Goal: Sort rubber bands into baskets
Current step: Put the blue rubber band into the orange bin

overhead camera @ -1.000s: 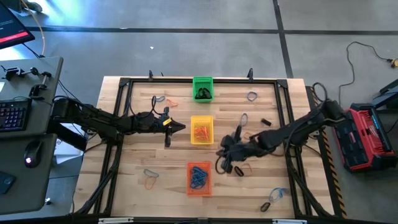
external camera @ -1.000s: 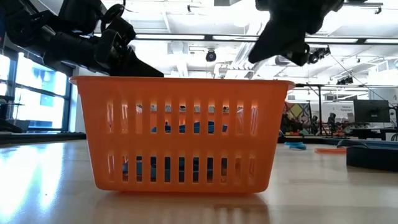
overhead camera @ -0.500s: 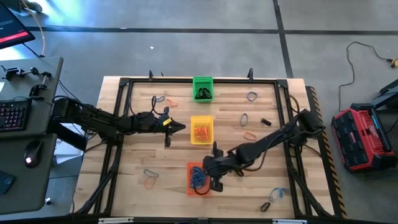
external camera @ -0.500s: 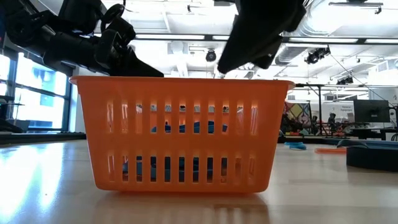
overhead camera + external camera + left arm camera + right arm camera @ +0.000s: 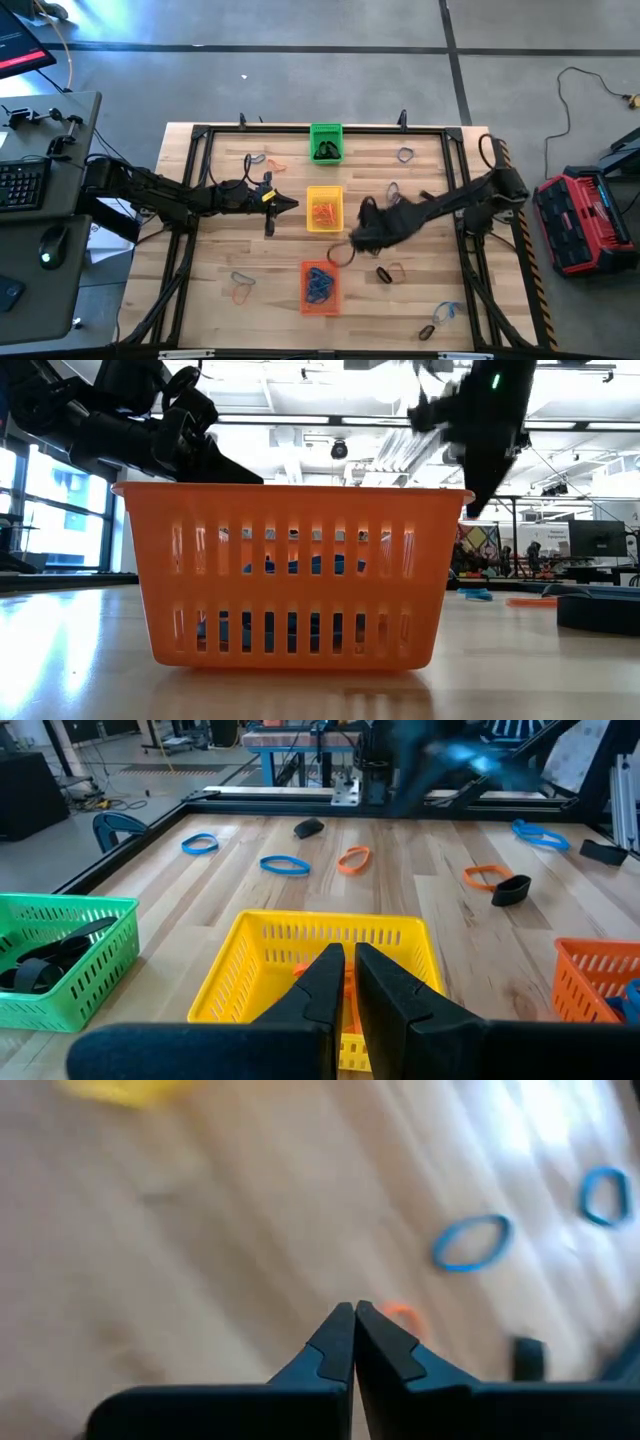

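the three baskets stand in a line down the middle of the table (image 5: 230, 250): the green basket (image 5: 325, 143) at the far end with black bands in it, the yellow basket (image 5: 324, 209) in the middle with orange bands, the orange basket (image 5: 320, 285) nearest with blue bands. the left gripper (image 5: 290, 205) hangs just beside the yellow basket, on its left side; in its wrist view the fingers (image 5: 322, 982) stand nearly together with only a thin slit between them and nothing visible in it. the right gripper (image 5: 356, 238) is over the bare wood just off the yellow basket's right near corner, above the orange basket's far right corner; its fingers (image 5: 340, 1342) are pressed tight together and carry nothing. loose bands lie scattered on the table: a blue band (image 5: 285, 865) and an orange band (image 5: 352, 860) on the right half, a black band (image 5: 384, 273) beside another orange one near the right gripper, a few more near the left near corner and the right near corner.
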